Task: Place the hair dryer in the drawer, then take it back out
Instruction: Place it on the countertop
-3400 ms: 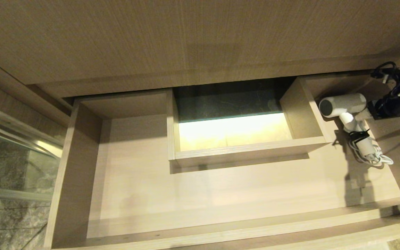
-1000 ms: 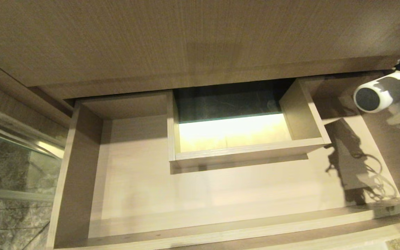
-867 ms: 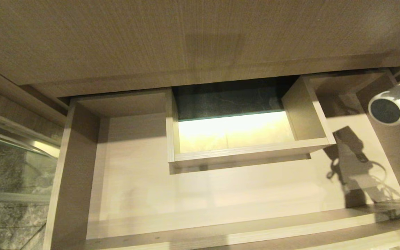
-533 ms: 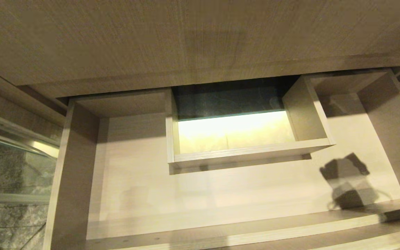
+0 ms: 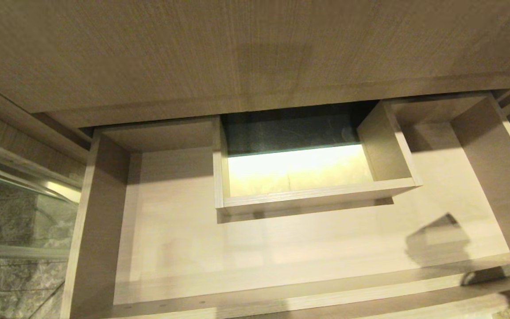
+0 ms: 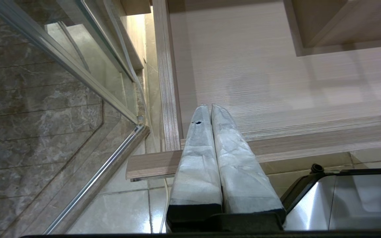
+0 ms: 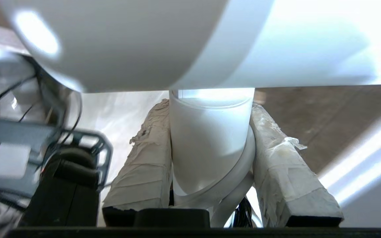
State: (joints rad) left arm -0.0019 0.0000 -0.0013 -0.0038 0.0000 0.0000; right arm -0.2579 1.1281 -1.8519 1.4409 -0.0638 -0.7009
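A tall wood-grain panel [image 5: 237,48] runs across the upper part of the head view, plain-faced and in shade. To the left, a glass partition [image 5: 11,212] in a metal frame [image 6: 78,76] stands beside the cabinet, with grey marbled stone [image 6: 28,109] seen behind and through it. Pale glossy floor tiles [image 6: 124,211] lie below. A polished metal panel with a black rim [image 6: 342,198], part of the robot's own base, sits near the cabinet front.
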